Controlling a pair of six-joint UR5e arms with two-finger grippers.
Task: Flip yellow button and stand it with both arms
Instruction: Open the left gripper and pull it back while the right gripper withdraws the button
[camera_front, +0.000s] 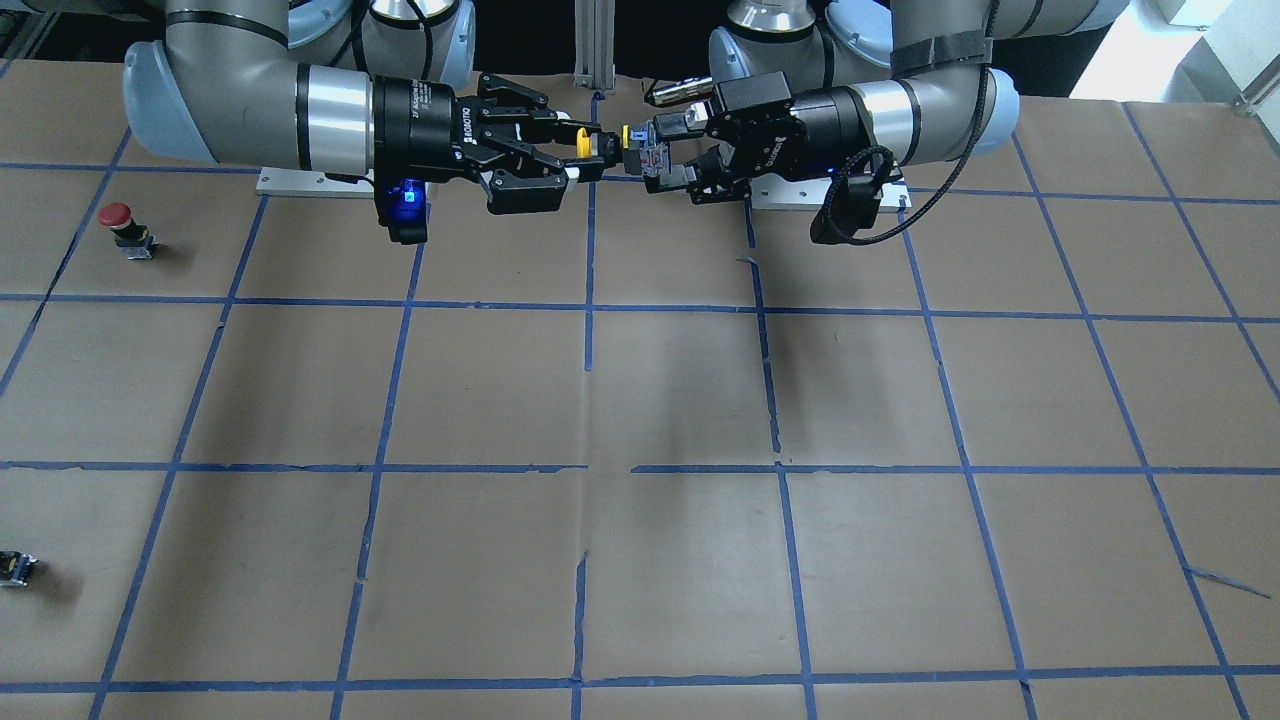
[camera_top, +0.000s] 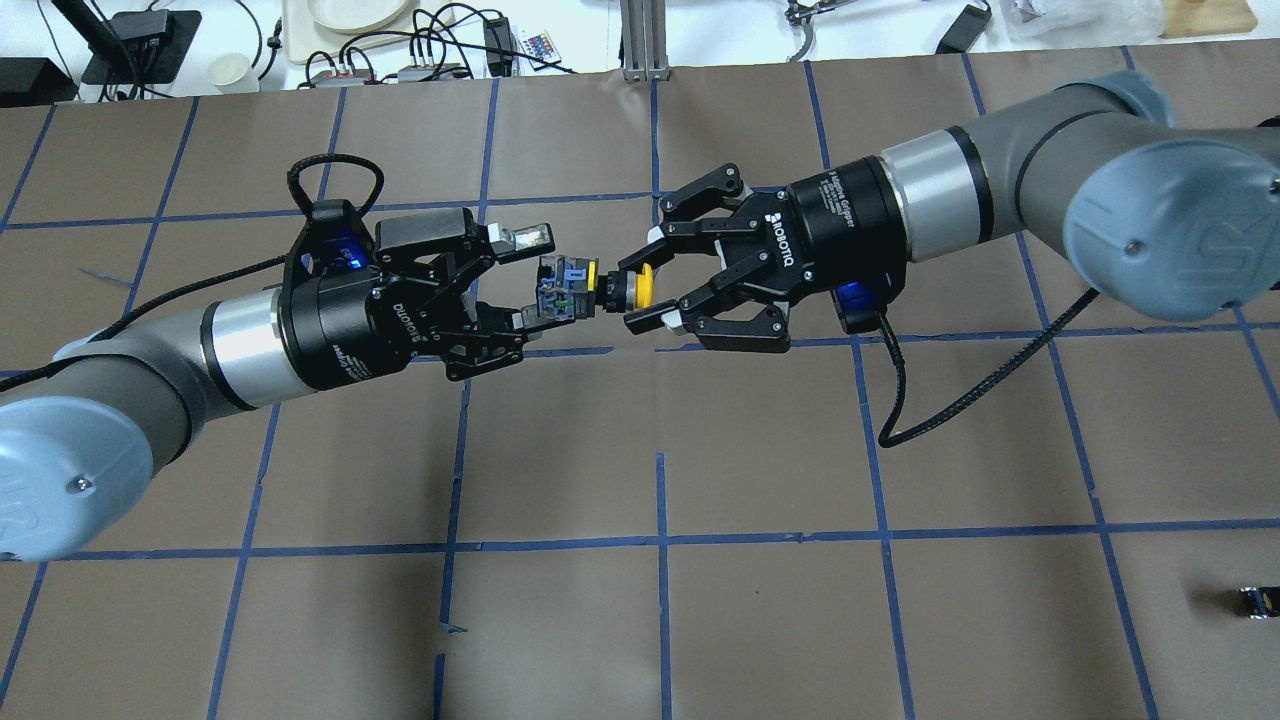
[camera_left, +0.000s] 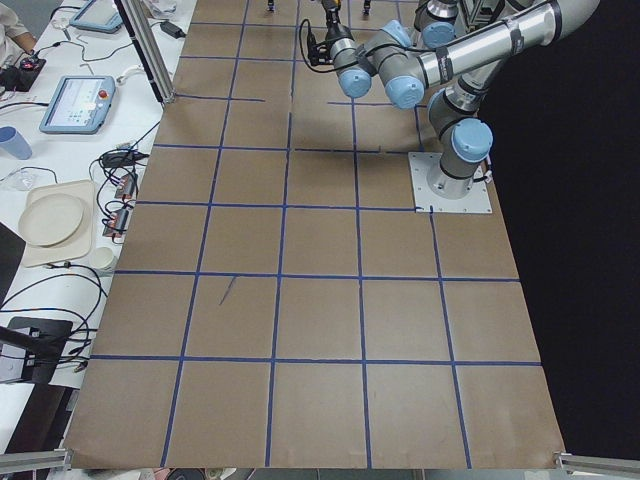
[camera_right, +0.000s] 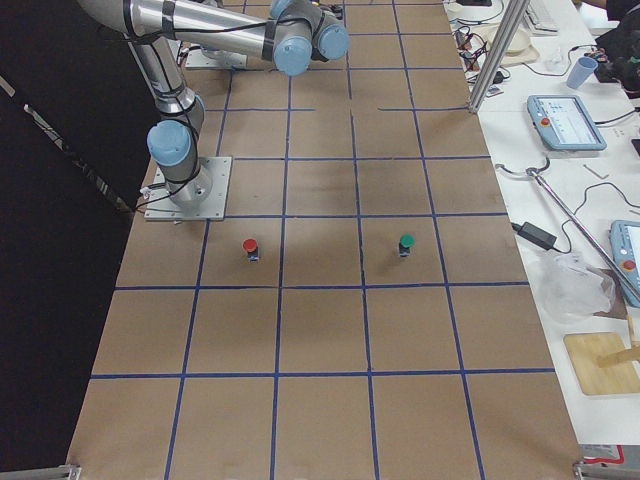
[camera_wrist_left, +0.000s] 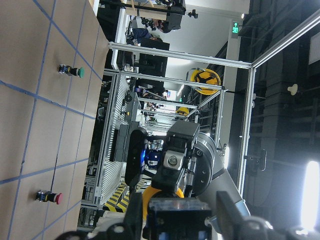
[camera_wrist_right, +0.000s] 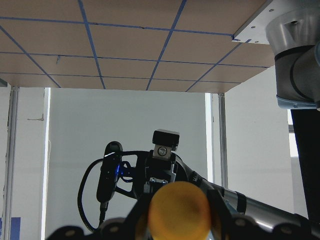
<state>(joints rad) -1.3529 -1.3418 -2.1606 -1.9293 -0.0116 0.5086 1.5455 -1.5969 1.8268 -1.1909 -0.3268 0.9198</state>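
Note:
The yellow button is held in the air between the two grippers, lying level, its yellow cap toward the right arm and its black-and-metal body toward the left arm. My left gripper is opening around the button's body; it also shows in the front view. My right gripper is shut on the cap; it also shows in the front view. The cap fills the bottom of the right wrist view. The body shows at the bottom of the left wrist view.
A red-capped button stands on the table on the robot's right side, and a green-capped one stands farther out. A small black part lies near the right edge. Brown paper with a blue tape grid covers the table.

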